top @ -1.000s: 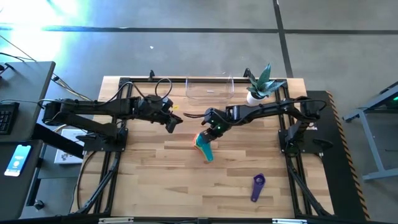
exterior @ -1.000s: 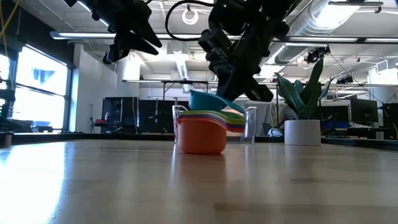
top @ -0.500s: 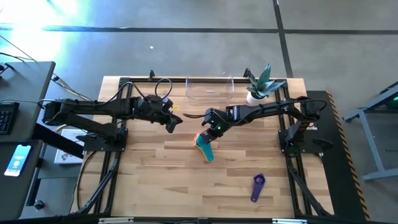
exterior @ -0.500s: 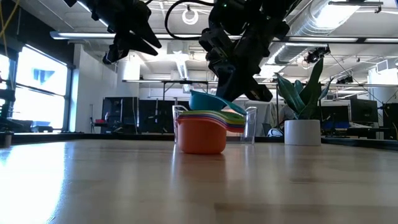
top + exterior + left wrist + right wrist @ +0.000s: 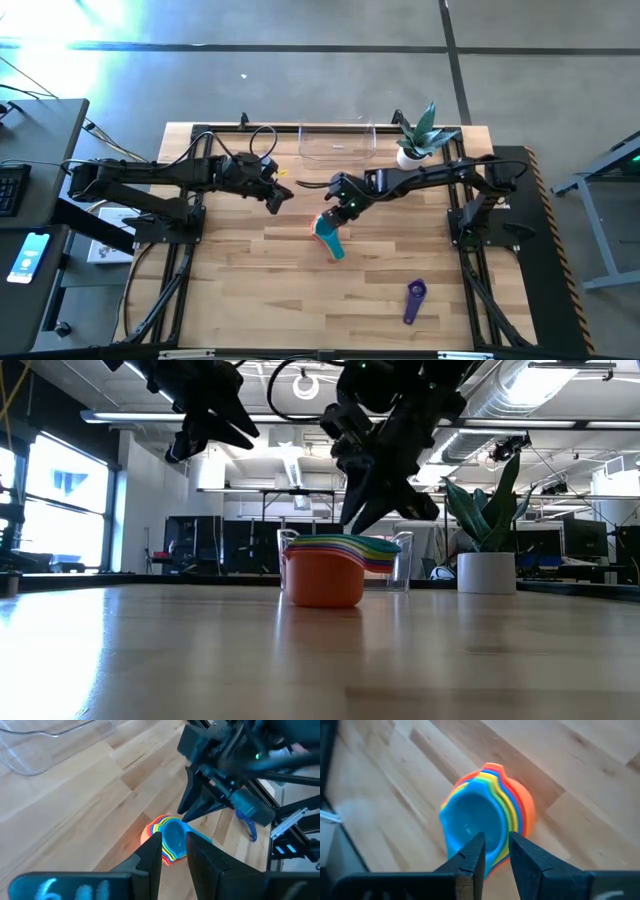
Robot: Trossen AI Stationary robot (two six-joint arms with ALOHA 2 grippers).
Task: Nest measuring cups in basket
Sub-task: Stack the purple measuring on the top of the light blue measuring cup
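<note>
The right gripper point(image 5: 338, 207) hovers just above the nested measuring cups point(image 5: 329, 235) mid-bench, fingers point(image 5: 470, 857) narrowly parted, pinching nothing. The left gripper point(image 5: 281, 198) waits nearby, fingers slightly apart. The basket point(image 5: 337, 142) stands empty at the bench's far edge; 1 purple cup point(image 5: 414, 300) lies apart.

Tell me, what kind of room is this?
Probably a robotics lab or workshop: a wooden table with two robot arms mounted on it, exposed ceiling ducts, and desks with monitors in the background.

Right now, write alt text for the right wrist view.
A nested stack of measuring cups, light blue innermost and orange outermost, sits on the wooden table. The right tool hangs directly above it, fingers slightly apart and holding nothing.
</note>
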